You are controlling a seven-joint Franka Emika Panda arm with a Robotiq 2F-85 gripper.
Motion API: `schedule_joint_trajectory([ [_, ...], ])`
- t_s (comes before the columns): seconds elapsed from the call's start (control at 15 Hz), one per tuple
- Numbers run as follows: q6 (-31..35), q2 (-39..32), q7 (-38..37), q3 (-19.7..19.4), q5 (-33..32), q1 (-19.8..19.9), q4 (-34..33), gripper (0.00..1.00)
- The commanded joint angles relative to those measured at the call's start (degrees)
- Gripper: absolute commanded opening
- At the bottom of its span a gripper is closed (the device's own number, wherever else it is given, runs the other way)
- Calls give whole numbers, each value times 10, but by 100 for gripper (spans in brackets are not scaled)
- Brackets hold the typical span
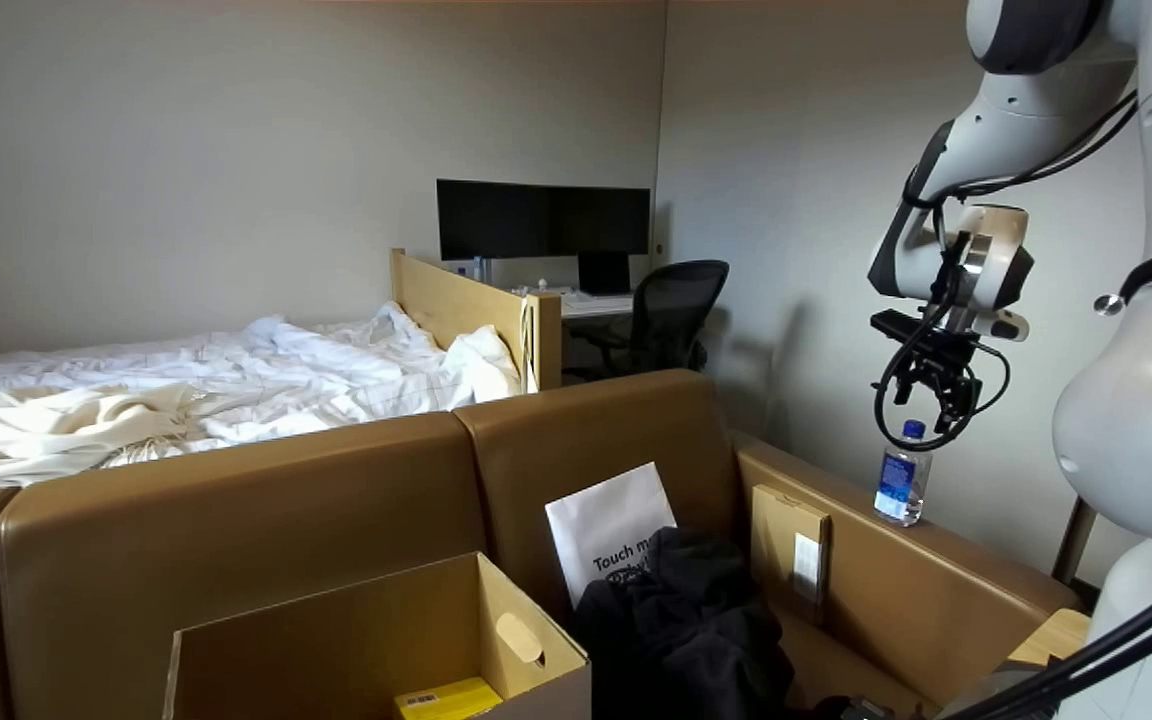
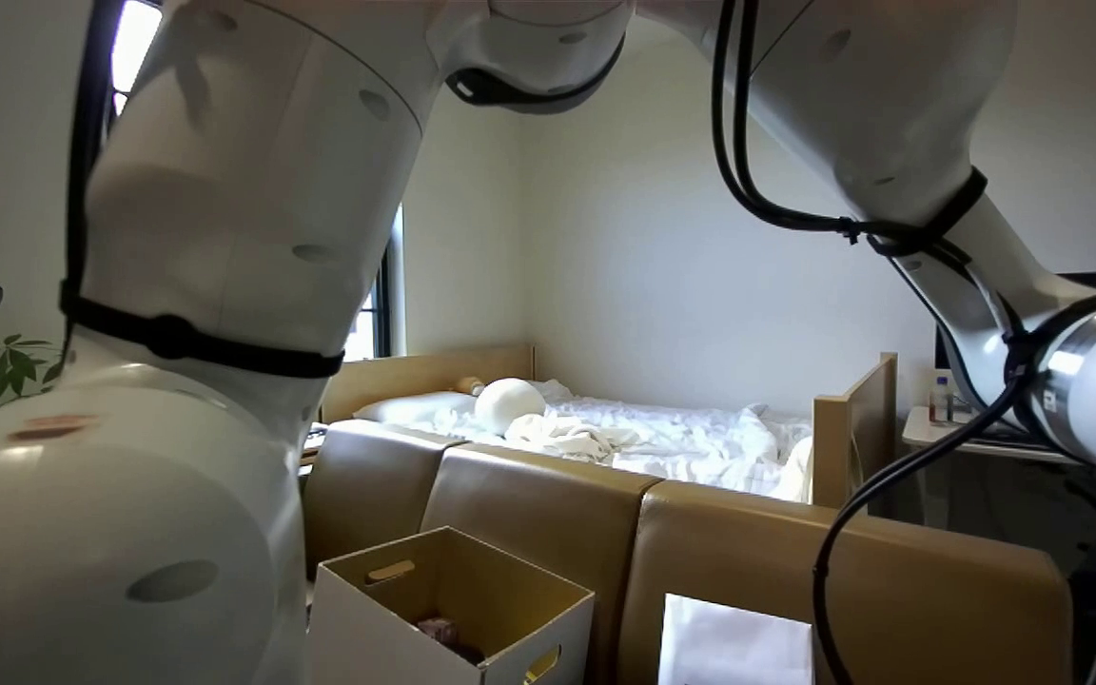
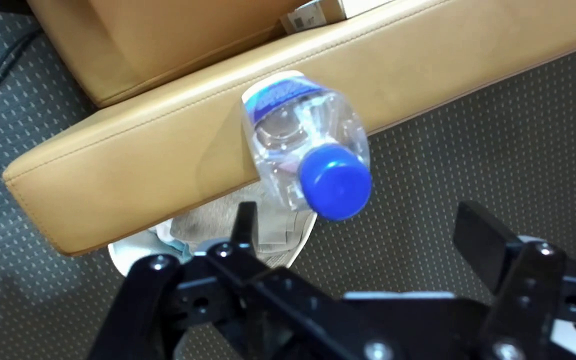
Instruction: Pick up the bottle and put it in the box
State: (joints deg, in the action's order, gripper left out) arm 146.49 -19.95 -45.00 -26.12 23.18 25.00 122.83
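Near the bottle, fingers wide apart, the box cut off below in both exterior views.

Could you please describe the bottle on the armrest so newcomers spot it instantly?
Find the brown sofa, then its armrest. The bottle stands upright on top. Unlike the flat brown cardboard package along the armrest's inner side, it is clear and blue-capped.

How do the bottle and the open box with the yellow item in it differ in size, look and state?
Size: the bottle is much smaller than the box. Look: the bottle is clear with a blue cap; the box is opaque cardboard. State: the bottle is capped; the box is open-topped, with a yellow item inside. Shared: both stand upright, and the gripper holds neither.
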Motion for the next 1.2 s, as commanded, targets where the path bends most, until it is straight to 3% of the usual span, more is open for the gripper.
schedule_joint_trajectory([
  [0.0,-23,-16,33,31,46,25,-23,100],
  [0.53,-87,-40,24,30,32,29,-35,100],
  [1.13,-87,-43,15,18,1,20,-49,100],
])
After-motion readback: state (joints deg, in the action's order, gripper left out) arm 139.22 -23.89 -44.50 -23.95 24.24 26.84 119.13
